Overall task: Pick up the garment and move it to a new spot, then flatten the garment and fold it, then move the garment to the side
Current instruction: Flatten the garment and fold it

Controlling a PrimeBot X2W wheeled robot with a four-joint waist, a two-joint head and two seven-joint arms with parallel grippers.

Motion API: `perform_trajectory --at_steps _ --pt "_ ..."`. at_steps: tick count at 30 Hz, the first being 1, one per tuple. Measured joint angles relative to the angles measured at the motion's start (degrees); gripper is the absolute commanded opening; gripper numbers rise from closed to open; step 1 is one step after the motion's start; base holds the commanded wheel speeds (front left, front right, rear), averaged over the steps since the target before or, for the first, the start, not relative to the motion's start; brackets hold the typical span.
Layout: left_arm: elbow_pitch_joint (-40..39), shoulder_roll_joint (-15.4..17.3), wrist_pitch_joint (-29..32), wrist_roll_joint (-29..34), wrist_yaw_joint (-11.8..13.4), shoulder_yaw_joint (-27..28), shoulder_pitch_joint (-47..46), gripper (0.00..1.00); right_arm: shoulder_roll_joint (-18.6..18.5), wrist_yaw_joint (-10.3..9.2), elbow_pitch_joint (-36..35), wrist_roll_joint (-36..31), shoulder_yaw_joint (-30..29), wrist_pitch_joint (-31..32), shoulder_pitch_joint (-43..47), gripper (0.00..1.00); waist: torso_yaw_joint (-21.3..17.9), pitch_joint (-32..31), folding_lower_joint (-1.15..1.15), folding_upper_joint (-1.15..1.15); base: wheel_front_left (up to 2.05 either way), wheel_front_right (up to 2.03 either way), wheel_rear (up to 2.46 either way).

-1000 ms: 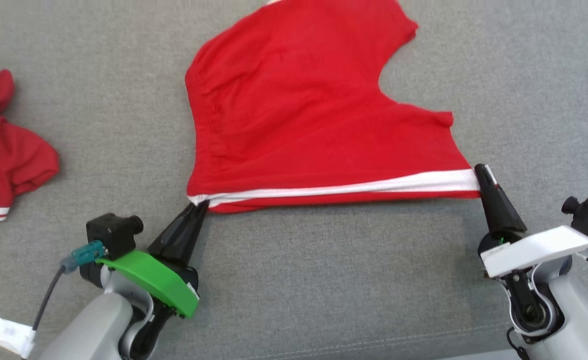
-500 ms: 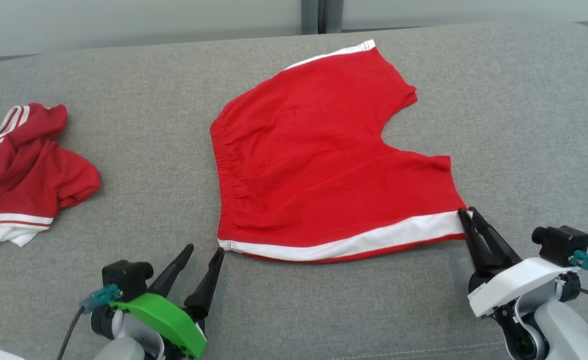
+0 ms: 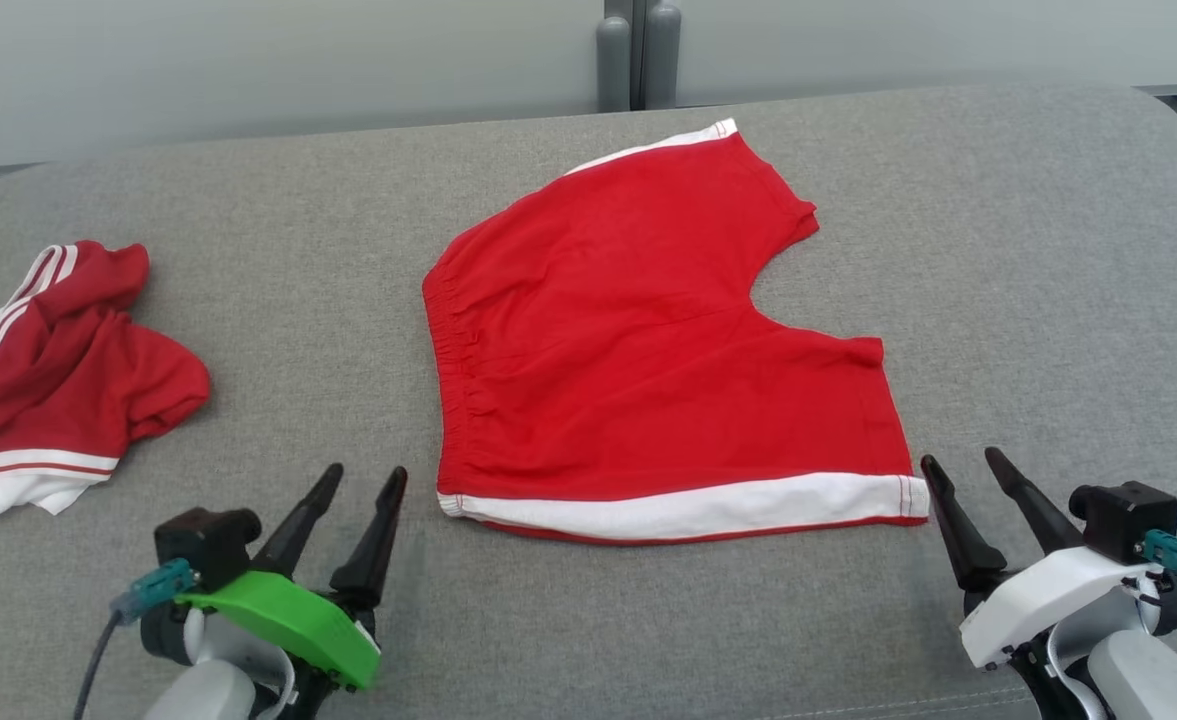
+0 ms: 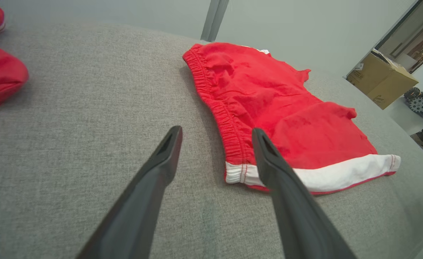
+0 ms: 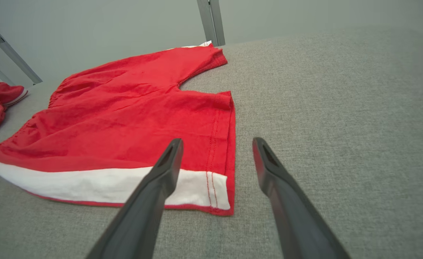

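Note:
The garment (image 3: 648,340) is a pair of red shorts with a white side stripe, lying flat on the grey cushion (image 3: 998,250), waistband to the left. The same garment (image 4: 276,108) fills the middle of the left wrist view, and the garment (image 5: 125,108) spreads across the left of the right wrist view. My left gripper (image 3: 368,475) is open just left of the near waistband corner, holding nothing. My right gripper (image 3: 960,460) is open just right of the near hem corner, apart from the cloth. The left gripper (image 4: 216,131) and the right gripper (image 5: 216,140) both show spread fingers.
A second red garment with white stripes (image 3: 48,380) lies crumpled at the cushion's left edge. A grey wall and post (image 3: 633,50) stand behind the cushion. A cardboard box (image 4: 380,79) sits on the floor off to the right in the left wrist view.
Both grippers have let go of the garment's near corners and opened, then drawn back a little. The garment settled flat. The head camera tilted up, so the whole picture shifted.

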Motion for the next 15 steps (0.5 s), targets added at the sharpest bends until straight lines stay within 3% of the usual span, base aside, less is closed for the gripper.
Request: perform_trajectory --at_steps 15 --pt "-7.3 0.8 0.0 6.4 1.3 12.5 8.4 1.0 -1.8 -5.54 -8.1 -7.0 -6.3 -0.2 6.1 1.0 -0.2 -5.9 0.0 0.0 0.0 0.0 0.0"
